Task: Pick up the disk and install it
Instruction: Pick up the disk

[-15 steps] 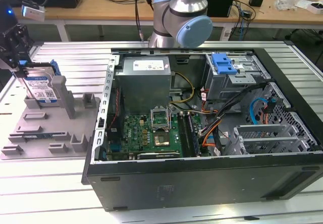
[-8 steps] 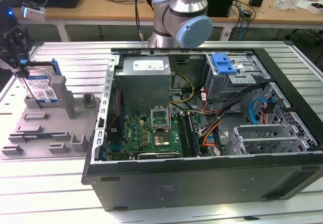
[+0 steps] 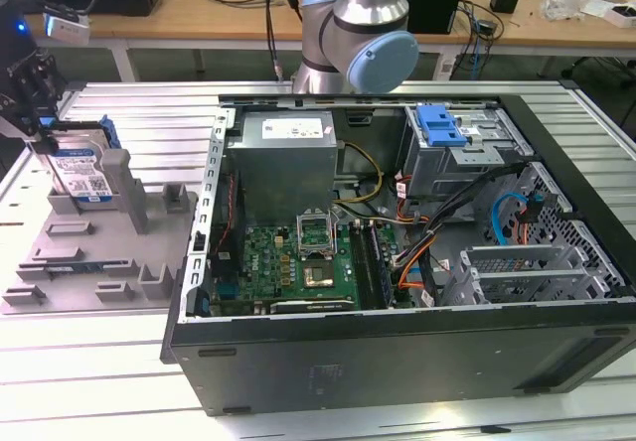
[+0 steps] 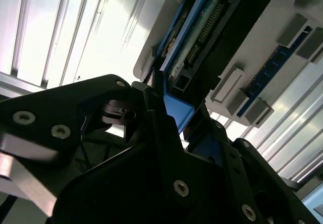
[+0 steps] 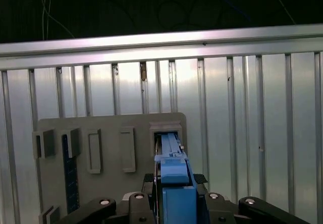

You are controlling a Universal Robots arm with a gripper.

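The disk (image 3: 84, 171) stands on edge at the back of a grey holder plate (image 3: 89, 262) at the exterior view's left, its white-and-blue label facing the camera. My gripper (image 3: 42, 128) comes down on its top edge. In both wrist views the disk's blue bracket (image 5: 174, 176) sits between my black fingers (image 4: 151, 100), which press its sides, so the gripper is shut on it. The silver body reaches down into the holder's slot (image 5: 166, 133), and the connector edge faces up. I cannot tell whether the disk rests in the slot or is slightly raised.
An open computer case (image 3: 397, 362) lies to the exterior view's right of the holder. It contains a grey power supply box (image 3: 283, 158), a green motherboard (image 3: 298, 257), cables and a grey drive cage with a blue latch (image 3: 442, 128). Everything sits on a slatted metal table (image 3: 99, 362).
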